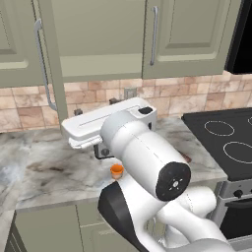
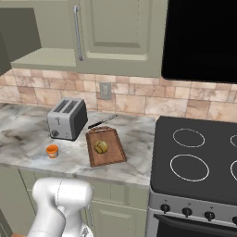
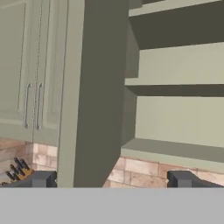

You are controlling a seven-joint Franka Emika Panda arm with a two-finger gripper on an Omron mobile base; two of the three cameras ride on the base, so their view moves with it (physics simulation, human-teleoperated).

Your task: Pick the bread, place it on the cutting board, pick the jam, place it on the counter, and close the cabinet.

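The bread [image 2: 101,146], a round golden bun, lies on the reddish-brown cutting board [image 2: 106,147] beside the stove. The orange jam [image 2: 52,151] jar stands upright on the marbled counter [image 2: 23,134] in front of the toaster; it also shows below my arm as jam [image 1: 116,170]. The cabinet [image 3: 175,70] has its left door [image 3: 89,96] swung out, seen nearly edge-on, with bare shelves inside. My gripper [image 3: 111,181] is open and holds nothing; it is raised and faces the open door's edge, some way off.
A silver toaster [image 2: 67,119] sits against the tiled wall, with a black knife [image 2: 102,121] behind the board. The black stove [image 2: 199,152] lies to the right. The open door's long handle [image 1: 42,64] juts away from the arm. A knife block [image 3: 19,170] shows at lower left.
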